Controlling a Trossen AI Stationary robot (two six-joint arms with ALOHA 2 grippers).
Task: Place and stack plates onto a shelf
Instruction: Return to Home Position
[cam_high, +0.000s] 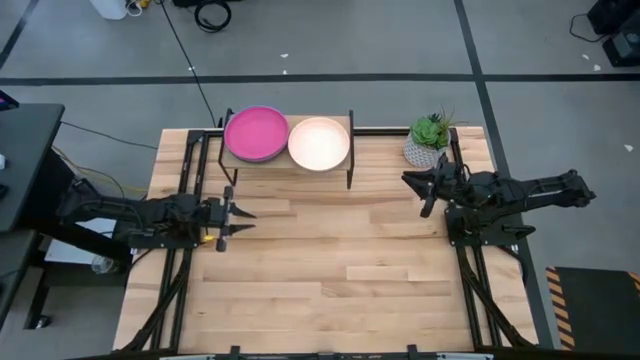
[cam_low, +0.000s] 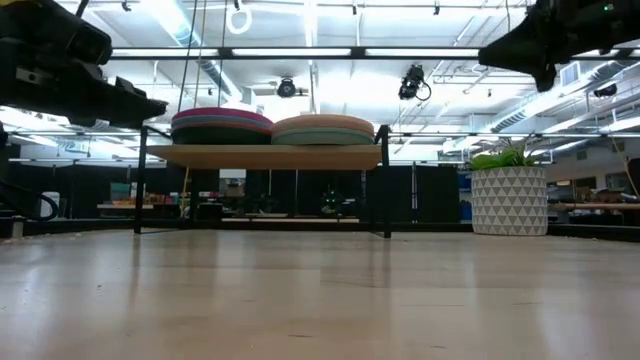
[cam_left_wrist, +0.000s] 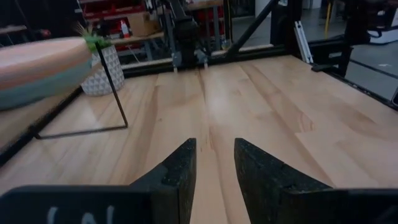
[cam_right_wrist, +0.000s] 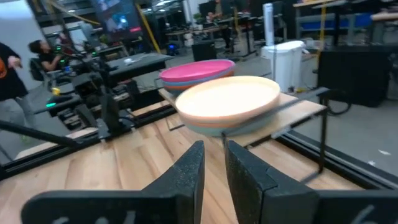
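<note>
The shelf (cam_low: 265, 156), a wooden board on thin black legs, stands at the table's far edge. Two stacks of plates rest on its board. The left stack has a magenta plate (cam_high: 256, 133) on top, the right stack a cream plate (cam_high: 319, 143). In the low view several coloured rims show in each stack (cam_low: 222, 125) (cam_low: 323, 129). My left gripper (cam_high: 238, 213) hovers open over the table's left side, near of the shelf, with nothing between its fingers (cam_left_wrist: 180, 165). My right gripper (cam_high: 408, 180) hangs right of the shelf, its fingers a little apart and holding nothing, pointing at the cream plate (cam_right_wrist: 229, 99).
A small green plant in a white patterned pot (cam_high: 428, 140) stands at the far right, just behind my right gripper. The wooden tabletop (cam_high: 330, 260) lies bare in the middle and at the near side. A person (cam_right_wrist: 12, 74) stands in the room beyond the table.
</note>
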